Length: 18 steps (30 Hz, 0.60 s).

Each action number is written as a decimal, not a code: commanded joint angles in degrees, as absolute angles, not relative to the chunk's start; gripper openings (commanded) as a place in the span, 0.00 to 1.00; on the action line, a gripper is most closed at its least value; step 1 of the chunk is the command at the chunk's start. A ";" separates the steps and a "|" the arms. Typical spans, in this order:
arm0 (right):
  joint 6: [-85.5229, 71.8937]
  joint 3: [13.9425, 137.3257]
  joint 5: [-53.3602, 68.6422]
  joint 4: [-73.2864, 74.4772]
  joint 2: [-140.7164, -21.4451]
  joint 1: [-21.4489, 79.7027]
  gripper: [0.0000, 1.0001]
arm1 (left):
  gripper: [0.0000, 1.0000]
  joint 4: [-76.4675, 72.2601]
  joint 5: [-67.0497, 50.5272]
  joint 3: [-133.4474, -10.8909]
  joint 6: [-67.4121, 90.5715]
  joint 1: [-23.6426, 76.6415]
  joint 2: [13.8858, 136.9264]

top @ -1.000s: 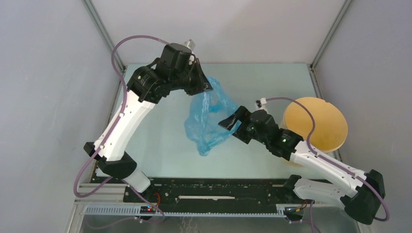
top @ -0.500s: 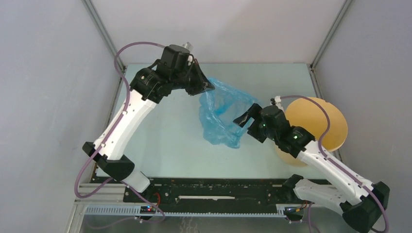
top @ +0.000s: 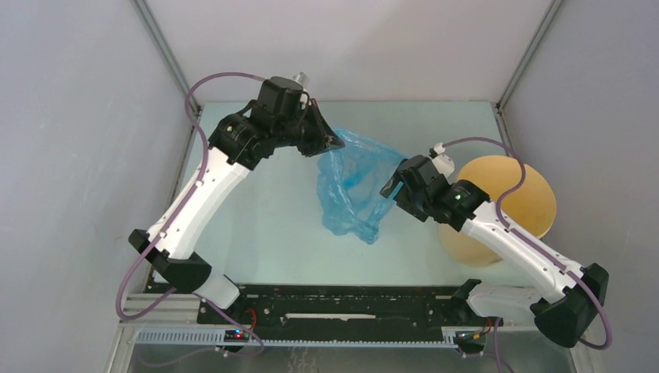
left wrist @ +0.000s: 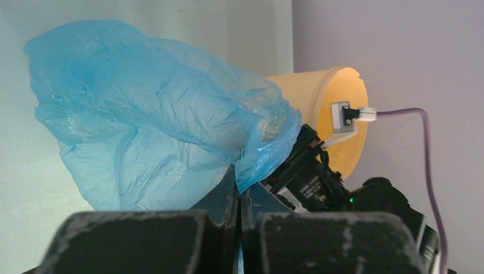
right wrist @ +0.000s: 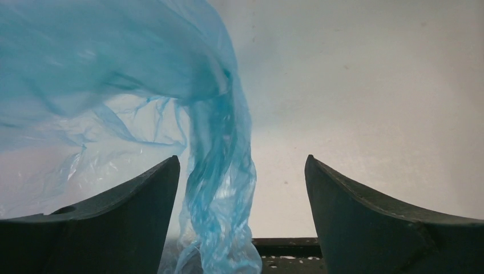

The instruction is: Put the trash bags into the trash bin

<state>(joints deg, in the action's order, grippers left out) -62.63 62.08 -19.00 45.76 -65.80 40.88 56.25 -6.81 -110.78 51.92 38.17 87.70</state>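
The light-blue trash bag (top: 353, 190) hangs above the table, spread between both arms. My left gripper (top: 332, 142) is shut on its upper edge; in the left wrist view (left wrist: 238, 181) the film bunches at the closed fingertips and the bag (left wrist: 148, 114) billows out beyond. My right gripper (top: 392, 185) is open at the bag's right side; in the right wrist view (right wrist: 240, 188) a twisted strand of the bag (right wrist: 220, 188) hangs between its spread fingers. The tan trash bin (top: 509, 202) stands at the right, partly behind the right arm, and shows in the left wrist view (left wrist: 319, 108).
Grey enclosure walls surround the pale table (top: 264, 225). A black rail (top: 334, 303) runs along the near edge by the arm bases. Purple cables loop over both arms.
The bag has shifted right toward the bin. My right gripper has moved right along the bag's right side. The left gripper holds its grip near the same spot.
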 commanded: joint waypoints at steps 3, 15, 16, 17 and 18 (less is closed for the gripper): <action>-61.33 66.50 -24.94 58.93 -63.23 44.76 0.77 | 0.00 54.76 -6.66 -109.76 49.83 37.24 85.40; -60.52 63.43 -22.83 49.44 -59.95 47.83 0.85 | 0.00 52.47 -11.30 -109.04 51.06 35.95 85.76; -60.62 63.84 -22.26 48.12 -61.54 47.94 0.87 | 0.00 52.03 -11.52 -108.50 51.25 35.95 85.58; -60.58 64.32 -22.21 47.00 -63.16 48.34 0.88 | 0.00 51.69 -11.64 -108.01 51.43 35.95 85.42; -60.56 64.80 -22.68 46.03 -64.94 49.13 0.90 | 0.00 51.56 -11.73 -107.80 51.57 35.95 85.29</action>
